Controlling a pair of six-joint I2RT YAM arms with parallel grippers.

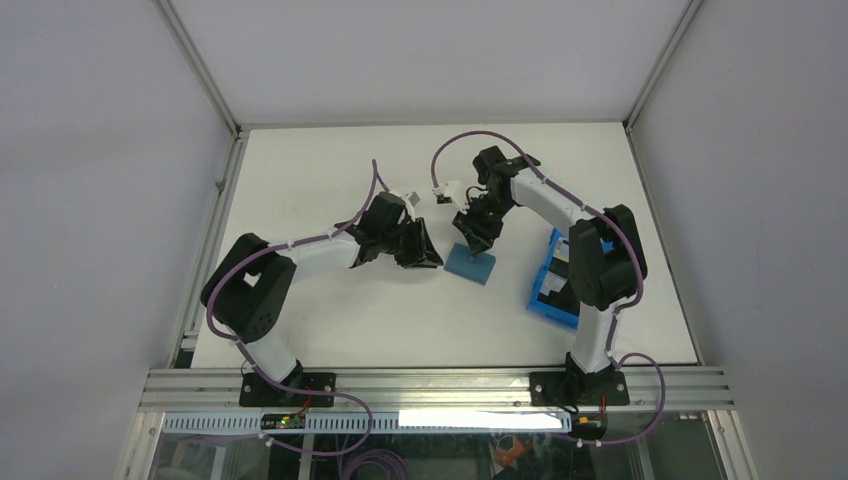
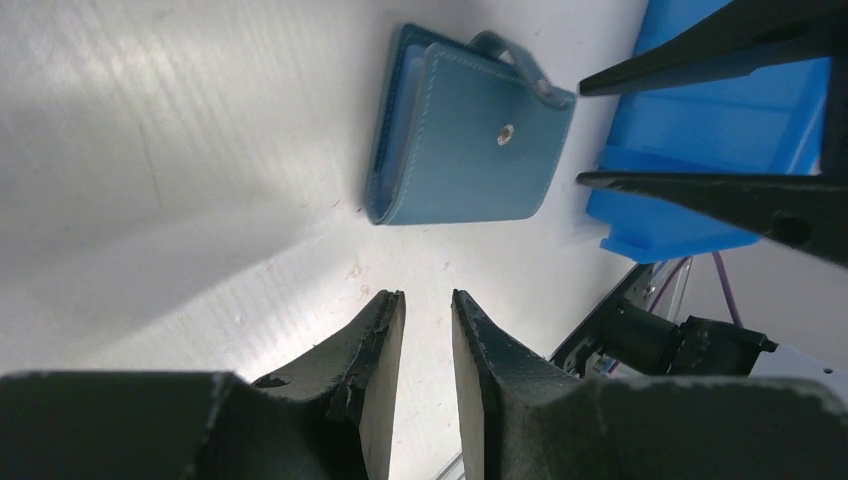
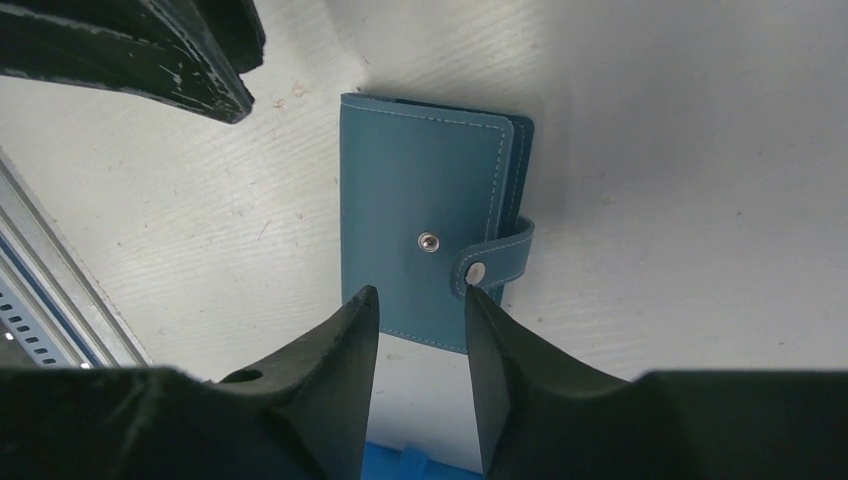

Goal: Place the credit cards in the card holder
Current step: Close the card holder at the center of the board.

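Table (image 1: 330,300): white and matte, with fine scuffs and crumbs where I work.
Holder (image 1: 470,263): teal, folded shut and lying flat near the middle, its tab off the button.
Bin (image 1: 548,308): blue, at 4 o'clock from the holder, near it but apart, by my right edge.

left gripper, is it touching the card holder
Apart. The left wrist view shows a strip of bare table between the left gripper and the card holder.
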